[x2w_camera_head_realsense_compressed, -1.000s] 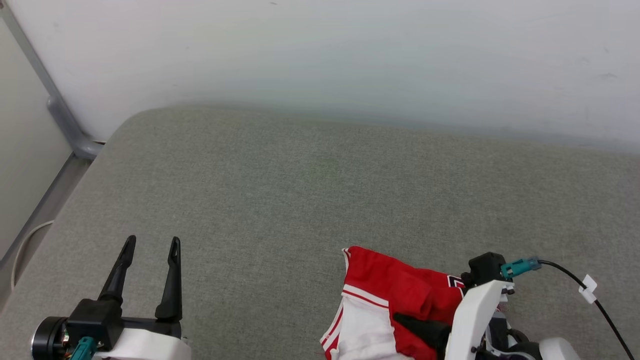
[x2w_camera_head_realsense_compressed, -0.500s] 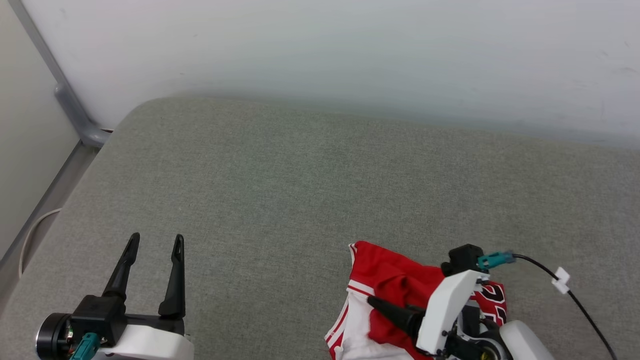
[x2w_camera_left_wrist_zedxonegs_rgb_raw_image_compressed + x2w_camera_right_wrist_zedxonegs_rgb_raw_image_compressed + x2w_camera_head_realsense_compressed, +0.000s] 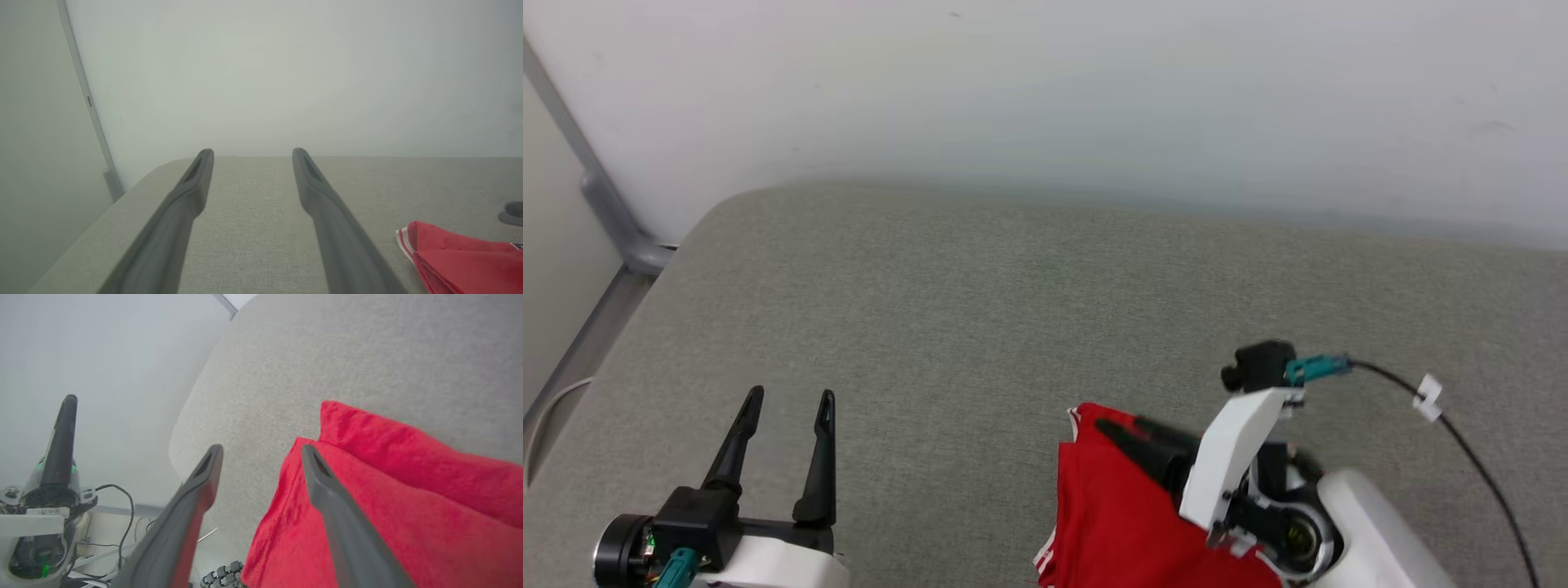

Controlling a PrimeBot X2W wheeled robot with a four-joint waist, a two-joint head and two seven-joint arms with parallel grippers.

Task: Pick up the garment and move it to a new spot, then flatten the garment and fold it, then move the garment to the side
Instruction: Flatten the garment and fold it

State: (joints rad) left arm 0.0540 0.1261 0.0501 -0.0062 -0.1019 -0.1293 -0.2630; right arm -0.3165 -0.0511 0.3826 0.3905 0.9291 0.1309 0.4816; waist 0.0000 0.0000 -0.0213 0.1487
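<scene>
The garment (image 3: 1107, 514) lies as a red folded bundle at the near edge of the grey padded surface (image 3: 980, 310), with a strip of striped trim at its lower left. It also shows as the garment (image 3: 461, 261) and the garment (image 3: 388, 498). My right gripper (image 3: 1131, 445) hovers over the bundle's far left part, pointing left. In the right wrist view the right gripper (image 3: 261, 448) is open, with nothing held between the fingers. My left gripper (image 3: 791, 396) stands open and empty at the lower left, well apart from the cloth, and appears again as the left gripper (image 3: 252, 152).
A white wall (image 3: 1094, 98) runs behind the surface. A grey metal frame (image 3: 605, 212) stands at the far left, past the surface's rounded corner. A black cable (image 3: 1462, 441) trails from my right wrist. Bare grey surface stretches beyond the garment.
My right gripper has opened and let go of the garment, then lifted toward the far side. The white sleeve that showed before is now covered by red cloth. The left gripper stayed put.
</scene>
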